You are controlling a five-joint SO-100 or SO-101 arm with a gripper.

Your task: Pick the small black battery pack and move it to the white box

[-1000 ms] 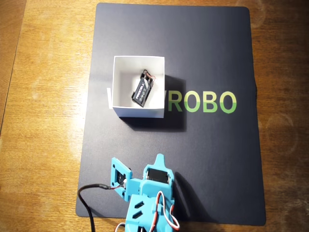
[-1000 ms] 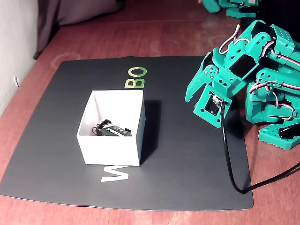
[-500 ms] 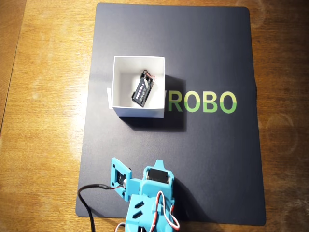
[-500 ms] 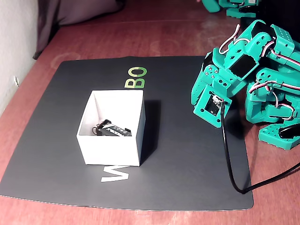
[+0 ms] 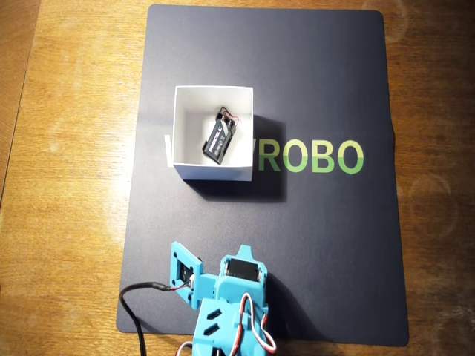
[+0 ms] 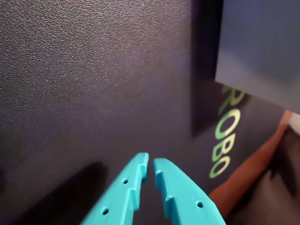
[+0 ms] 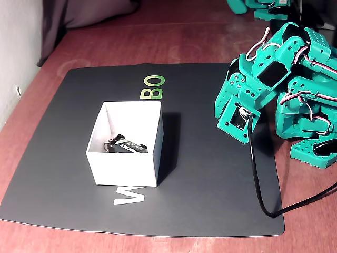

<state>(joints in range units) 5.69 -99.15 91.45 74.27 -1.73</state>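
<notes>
The small black battery pack (image 5: 220,138) lies tilted inside the white box (image 5: 211,90), its red and black wires at its far end. In the fixed view the battery pack (image 7: 129,146) rests on the floor of the box (image 7: 124,166), partly hidden by the front wall. My teal gripper (image 6: 150,163) is shut with nothing in it, hovering low over the black mat. It sits well away from the box, folded back near the arm's base in the overhead view (image 5: 243,250) and the fixed view (image 7: 220,109). In the wrist view the box wall (image 6: 262,47) shows at the upper right.
The black mat (image 5: 334,245) carries green "ROBO" lettering (image 5: 319,157) beside the box and lies on a wooden table (image 5: 67,185). A black cable (image 7: 258,179) loops from the arm across the mat's corner. A dark cloth (image 7: 89,13) lies at the far left.
The gripper's fingers have come together. Battery pack and box have not moved.
</notes>
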